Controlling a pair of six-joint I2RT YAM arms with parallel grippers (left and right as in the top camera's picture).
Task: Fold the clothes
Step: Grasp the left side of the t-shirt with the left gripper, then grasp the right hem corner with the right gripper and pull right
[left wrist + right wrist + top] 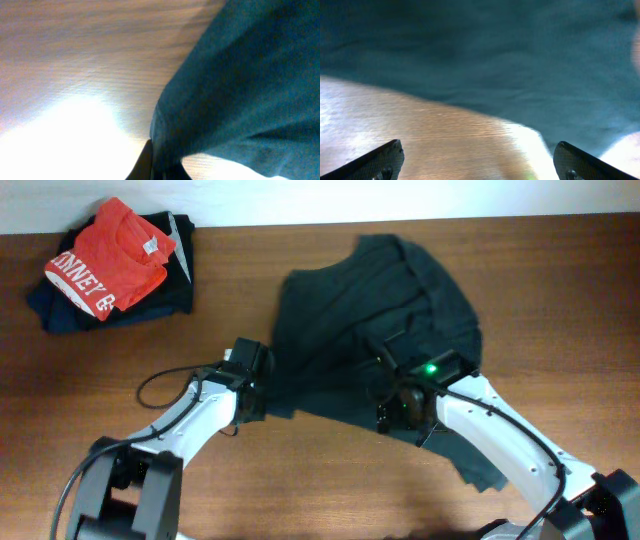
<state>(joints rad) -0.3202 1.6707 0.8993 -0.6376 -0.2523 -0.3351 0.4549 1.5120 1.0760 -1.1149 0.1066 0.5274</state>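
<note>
Now | left fingers point(145, 167) pinched on T-shirt point(370, 320) edge | right fingers point(382, 161) wide apart, empty

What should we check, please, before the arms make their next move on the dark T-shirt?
1. Left claw grips the T-shirt edge: ok, fabric is held at its fingers.
2. Right claw open: ok, nothing between its fingers.
3. T-shirt lies flat: not ok, bunched and creased.
4. Folded pile apart from the T-shirt: ok.
</note>
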